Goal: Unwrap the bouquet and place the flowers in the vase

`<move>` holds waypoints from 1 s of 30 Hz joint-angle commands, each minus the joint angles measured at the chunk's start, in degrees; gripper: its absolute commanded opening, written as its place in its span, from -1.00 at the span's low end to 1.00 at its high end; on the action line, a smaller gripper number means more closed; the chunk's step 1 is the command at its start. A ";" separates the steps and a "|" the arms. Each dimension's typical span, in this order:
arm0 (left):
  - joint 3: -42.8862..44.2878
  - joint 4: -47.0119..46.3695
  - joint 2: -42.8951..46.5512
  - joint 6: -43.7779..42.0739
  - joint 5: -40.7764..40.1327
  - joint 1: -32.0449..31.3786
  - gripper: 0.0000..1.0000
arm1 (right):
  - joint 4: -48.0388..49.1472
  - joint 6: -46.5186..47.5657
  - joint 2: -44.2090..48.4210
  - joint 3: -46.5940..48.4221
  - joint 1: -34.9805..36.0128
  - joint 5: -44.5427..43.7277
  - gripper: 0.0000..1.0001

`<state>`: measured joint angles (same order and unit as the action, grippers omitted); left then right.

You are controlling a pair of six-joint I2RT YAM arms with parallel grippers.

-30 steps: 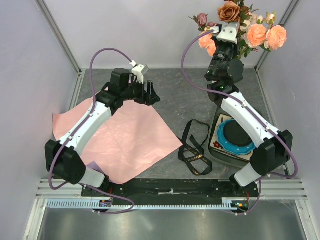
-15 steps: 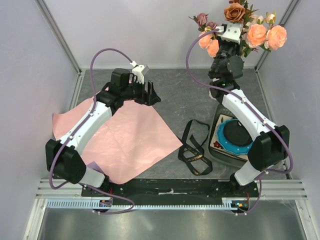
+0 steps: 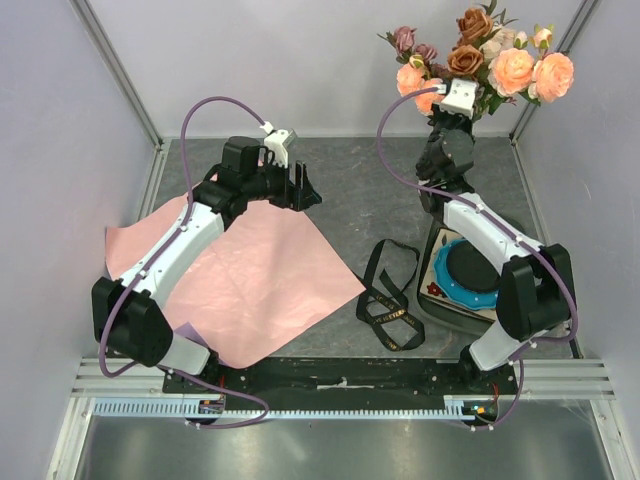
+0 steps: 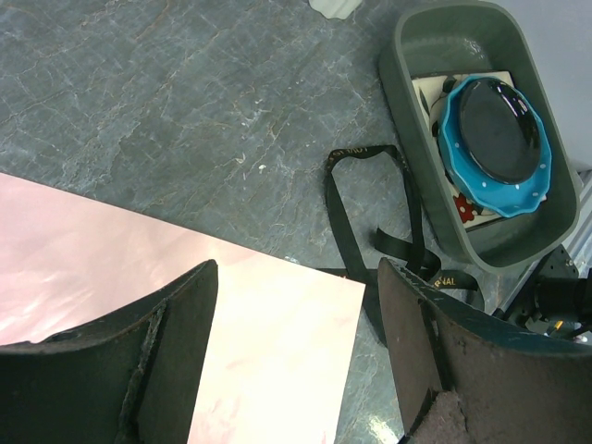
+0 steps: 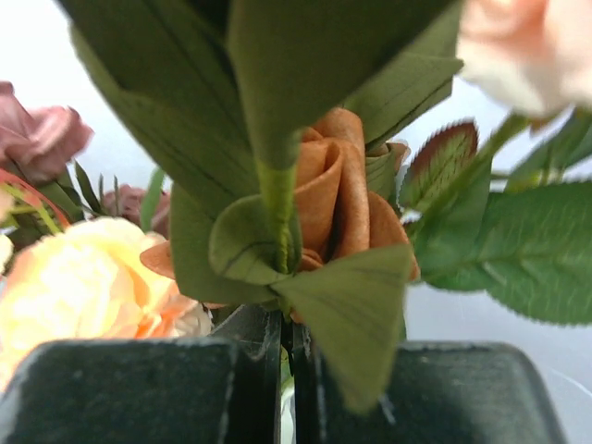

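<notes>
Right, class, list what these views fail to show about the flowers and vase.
Vase: a white sliver cut off by the left wrist view's top edge; the right arm apparently covers it from above.
Flowers' lower stems: right wrist view, hidden behind the right gripper.
Ribbon lettering: too small.

Black ribbon (image 3: 393, 316), gold lettering, unreadable

Counter (image 4: 185, 92) looked matt, stone-like and veined, pink paper (image 3: 260, 280) appeared smooth with faint creases, black ribbon (image 4: 342, 217) was cloth, blue dish (image 4: 495, 137) was glossy, grey tub (image 4: 444, 32) matt plastic, flowers (image 5: 333, 194) looked fabric.
</notes>
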<state>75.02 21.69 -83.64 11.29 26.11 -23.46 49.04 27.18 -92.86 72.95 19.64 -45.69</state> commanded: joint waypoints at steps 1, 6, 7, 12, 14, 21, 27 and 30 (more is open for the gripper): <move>0.21 -2.53 0.31 1.45 1.49 0.35 0.53 | 0.80 -6.87 -0.30 -3.25 -1.36 -1.42 -1.00; 0.21 -2.53 0.67 1.54 1.58 0.35 0.53 | -2.44 -10.82 -3.55 -3.95 -2.94 -1.06 -1.00; 0.21 -2.62 0.75 1.54 1.58 0.52 0.53 | -2.80 -11.09 -4.34 -4.04 -3.03 -1.24 -1.00; 0.30 -2.53 0.84 1.72 1.75 0.79 0.53 | -4.03 -12.94 -5.66 -5.62 -3.38 -1.77 -1.00; 0.30 -2.62 1.02 1.89 1.93 0.96 0.53 | -5.87 -14.26 -6.19 -5.89 -3.38 -1.86 -0.95; 0.21 -2.88 2.07 2.16 2.54 1.49 0.53 | -14.13 -18.91 -4.62 -5.62 -3.29 -2.12 -0.37; 0.03 -3.32 3.04 2.69 3.33 2.02 0.53 | -24.32 -22.34 -0.75 -5.36 -3.29 -3.26 -0.11; 0.03 -3.41 3.21 2.86 3.51 2.02 0.53 | -28.99 -25.06 2.05 -6.50 -3.29 -2.57 -0.03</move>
<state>75.02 20.80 -82.72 12.56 27.64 -21.71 28.18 6.83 -96.18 67.51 16.36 -47.18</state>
